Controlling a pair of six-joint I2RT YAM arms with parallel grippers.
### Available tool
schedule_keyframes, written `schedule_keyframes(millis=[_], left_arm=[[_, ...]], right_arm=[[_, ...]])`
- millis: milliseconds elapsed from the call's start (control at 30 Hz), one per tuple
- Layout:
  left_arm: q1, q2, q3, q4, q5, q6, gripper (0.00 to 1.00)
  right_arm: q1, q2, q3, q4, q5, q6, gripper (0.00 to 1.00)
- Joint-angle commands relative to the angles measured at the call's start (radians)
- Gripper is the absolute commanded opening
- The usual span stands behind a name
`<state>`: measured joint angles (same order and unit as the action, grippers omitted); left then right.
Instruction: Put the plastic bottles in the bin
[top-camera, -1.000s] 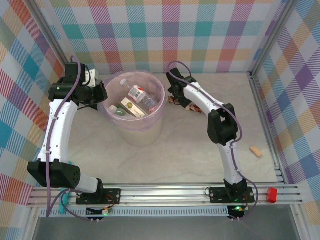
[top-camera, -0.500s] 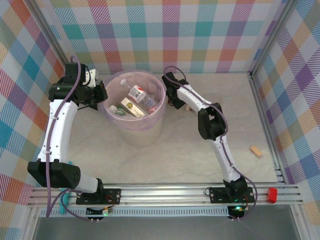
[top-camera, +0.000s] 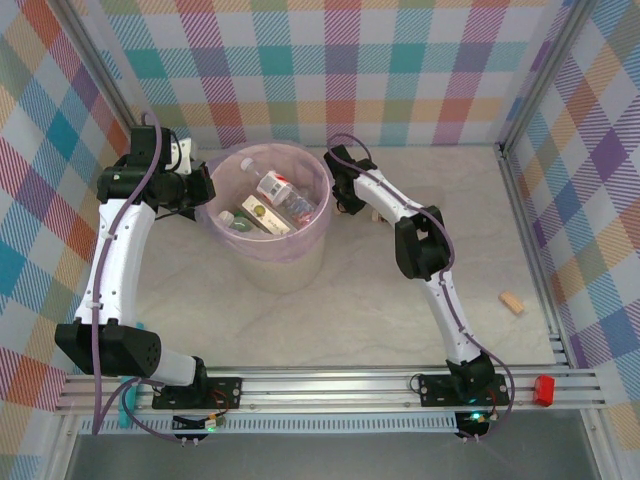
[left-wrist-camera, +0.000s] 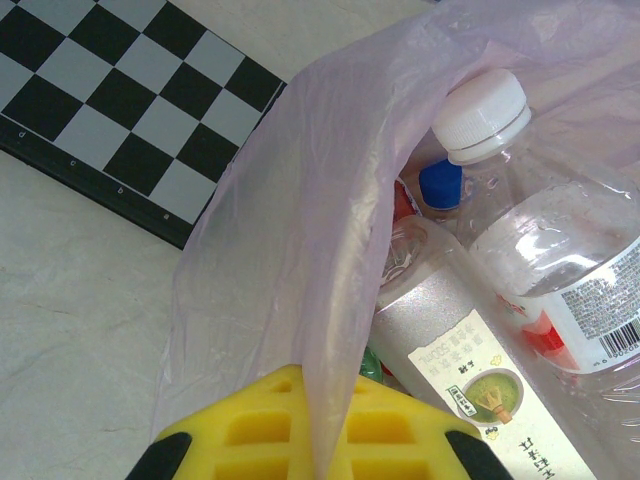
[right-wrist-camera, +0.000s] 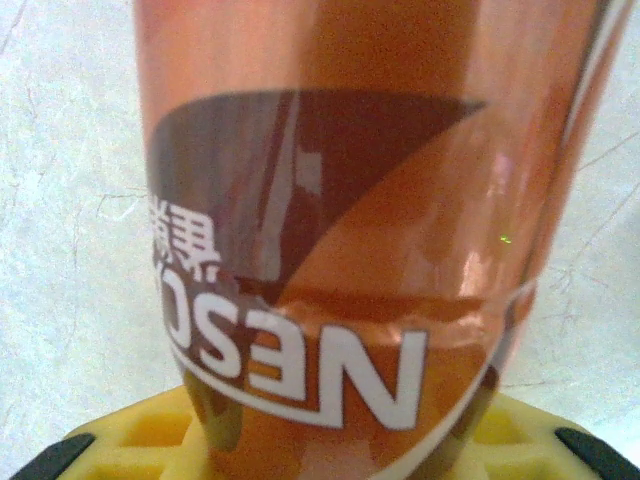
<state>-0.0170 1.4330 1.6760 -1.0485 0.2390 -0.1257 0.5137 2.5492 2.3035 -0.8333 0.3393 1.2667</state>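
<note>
The orange bottle (right-wrist-camera: 340, 250) runs off the top edge and hides the right gripper's (right-wrist-camera: 320, 445) hold. The lilac bag (left-wrist-camera: 290, 260), pinched, covers the left gripper's (left-wrist-camera: 318, 440) fingertips and half-veils some bottles (left-wrist-camera: 405, 255).

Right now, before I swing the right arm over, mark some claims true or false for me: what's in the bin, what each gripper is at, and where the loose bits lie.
1. Several bottles lie in the bin. True.
2. The left gripper hangs open. False: it is shut on the lilac bag at the bin's rim.
3. The bottle at the right gripper has a green label. False: its label is orange-brown with white lettering.
4. A checkerboard lies on the table beside the bin. True.
5. The tan piece lies in the bin. False: it lies on the table near its right edge.
</note>
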Motion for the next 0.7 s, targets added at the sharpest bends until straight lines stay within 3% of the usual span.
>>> schedule_keyframes(millis=[0,167,400,500,667], left_arm=[[0.011,-0.039,0.004,-0.013,0.073,-0.013,0.0],[0.011,-0.046,-0.005,-0.01,0.085,-0.015,0.0],[0.004,-0.046,-0.012,-0.027,0.106,-0.017,0.0],[-0.012,-0.049,-0.018,-0.025,0.099,-0.021,0.0],[-0.05,-0.041,-0.017,-0.01,0.097,-0.036,0.0]], right_arm=[[-0.008,-0.063,-0.022,-0.023,0.006,-0.075,0.32],[-0.009,-0.171,-0.064,0.005,0.017,-0.217,0.23],[-0.024,-0.394,-0.179,0.006,0.002,-0.473,0.2],[-0.041,-0.504,-0.277,0.036,-0.051,-0.595,0.2],[-0.084,-0.705,-0.444,0.096,-0.249,-0.806,0.22]])
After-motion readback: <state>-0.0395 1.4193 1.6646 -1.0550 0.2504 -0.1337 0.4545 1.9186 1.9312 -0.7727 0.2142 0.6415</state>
